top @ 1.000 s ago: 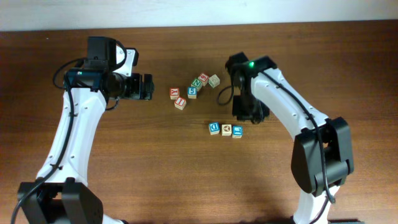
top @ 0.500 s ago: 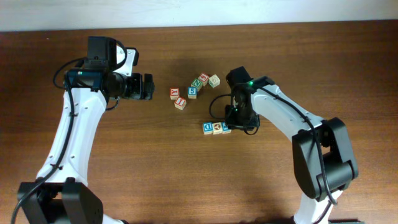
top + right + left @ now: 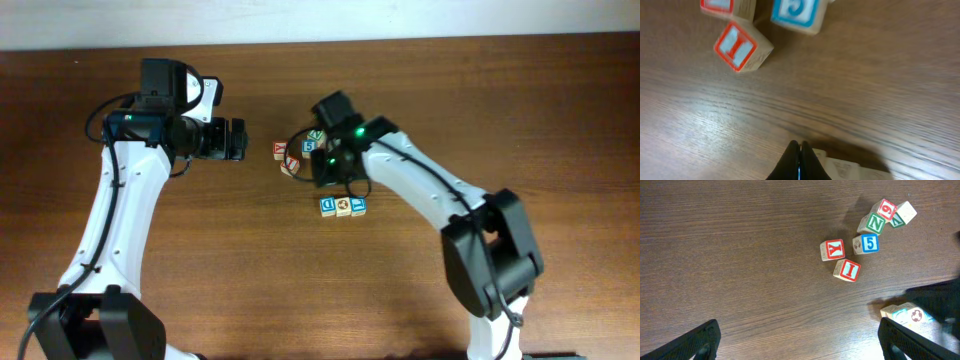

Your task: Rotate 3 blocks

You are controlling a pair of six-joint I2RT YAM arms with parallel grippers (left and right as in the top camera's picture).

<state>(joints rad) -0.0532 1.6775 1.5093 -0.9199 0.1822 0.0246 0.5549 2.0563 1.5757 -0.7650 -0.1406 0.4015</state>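
Three pale wooden blocks (image 3: 343,206) sat in a touching row on the table (image 3: 220,280), showing a blue D, a brownish picture and a blue print. The right gripper (image 3: 799,156) was pressed together beside them; the left gripper (image 3: 800,345) gaped wide.

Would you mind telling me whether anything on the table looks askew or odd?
Nothing damaged or spilled. The three blocks sit in a neat row; the loose cubes lie at mixed angles, the red "I" cube skewed beside the red "Y" cube.
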